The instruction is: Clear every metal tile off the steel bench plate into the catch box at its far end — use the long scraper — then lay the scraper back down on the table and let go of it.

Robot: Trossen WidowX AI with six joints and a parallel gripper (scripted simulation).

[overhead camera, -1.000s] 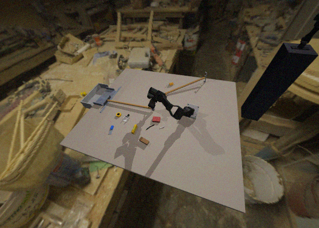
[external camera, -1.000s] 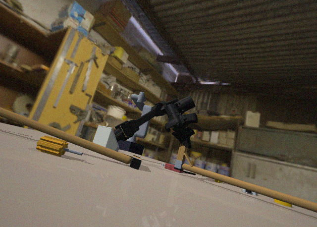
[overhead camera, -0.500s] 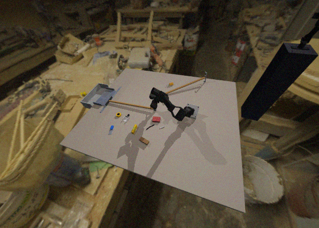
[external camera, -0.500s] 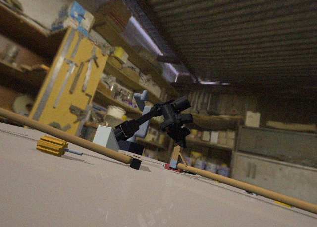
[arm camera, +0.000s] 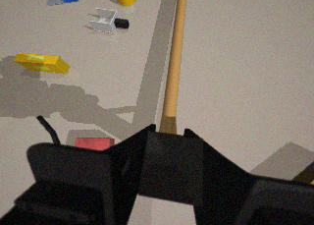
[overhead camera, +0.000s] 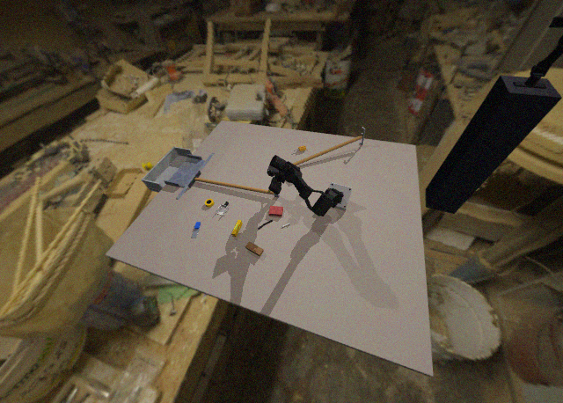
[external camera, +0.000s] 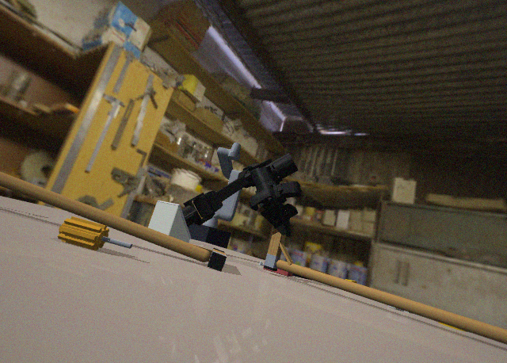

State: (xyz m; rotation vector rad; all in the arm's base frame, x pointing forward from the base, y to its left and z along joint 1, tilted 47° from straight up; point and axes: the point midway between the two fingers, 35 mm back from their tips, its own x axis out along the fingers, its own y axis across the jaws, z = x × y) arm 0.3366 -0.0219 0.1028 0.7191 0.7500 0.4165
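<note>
My gripper [overhead camera: 274, 193] [external camera: 283, 231] [arm camera: 170, 131] is shut on the upright wooden grip at the near end of the long scraper. The scraper's pole [overhead camera: 234, 186] [external camera: 368, 292] [arm camera: 173, 73] runs low over the table, away from the gripper towards the catch box [overhead camera: 154, 181]. The grip's blue-grey foot [external camera: 270, 260] is at or just above the table. The blue-grey steel plate [overhead camera: 181, 177] lies against the box at the left, with a long thin bar across its near edge. The pole's far end reaches that edge. No metal tile can be made out on the plate; the box's inside is partly hidden.
A second pole [overhead camera: 327, 151] [external camera: 123, 224] with a metal hook lies behind the arm, near an orange tool [overhead camera: 302, 149] [external camera: 81, 232]. A red block [overhead camera: 275, 210] [arm camera: 94, 143], yellow level [overhead camera: 236, 228] [arm camera: 41, 62], brown block [overhead camera: 253, 248] and several small things lie on the scraper's near side.
</note>
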